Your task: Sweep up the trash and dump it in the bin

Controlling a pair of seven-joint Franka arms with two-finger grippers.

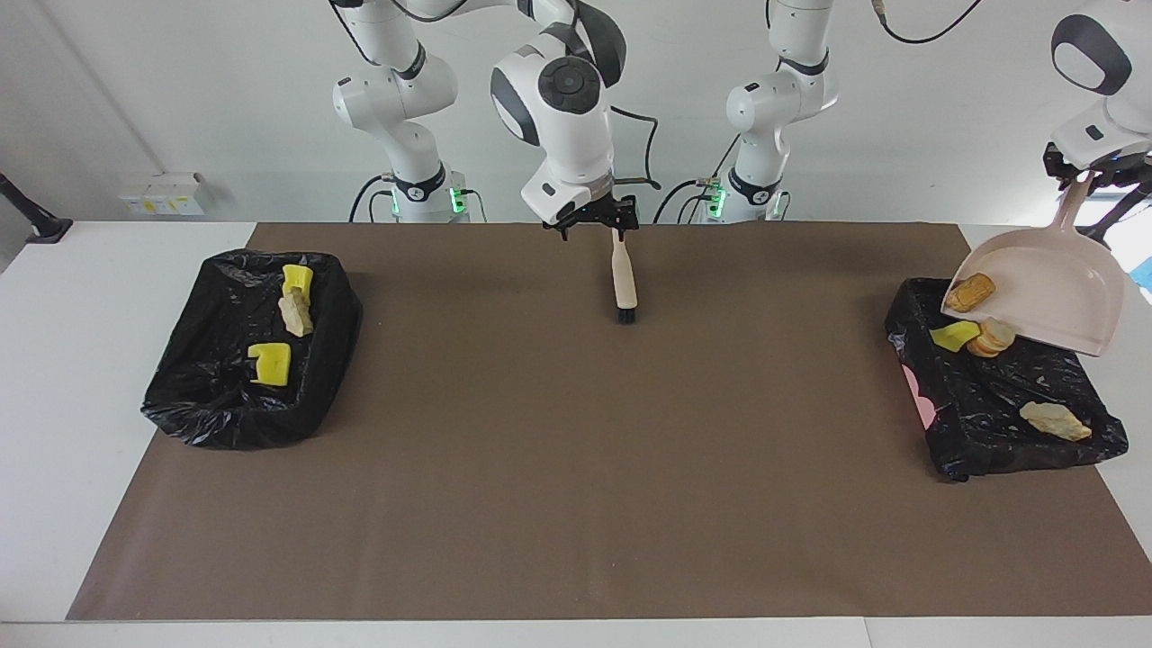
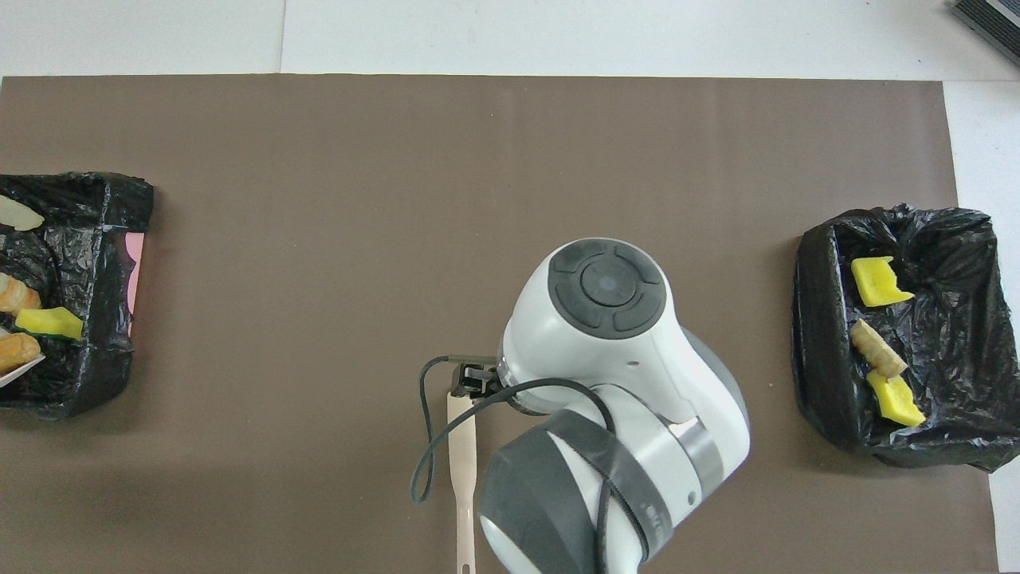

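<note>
At three o'clock in the facing view, the left gripper (image 1: 1086, 171) clamps the handle of a tilted dustpan (image 1: 1053, 292) above a black-lined bin (image 1: 999, 414). One scrap (image 1: 970, 292) clings to the pan; other trash (image 1: 1053, 420) lies in the bin. At twelve o'clock, the right gripper (image 1: 601, 219) hangs spread wide over the brush (image 1: 622, 279), lying on the mat (image 1: 576, 468). At nine o'clock, a second bin (image 1: 243, 405) holds three scraps (image 1: 270, 363).
</note>
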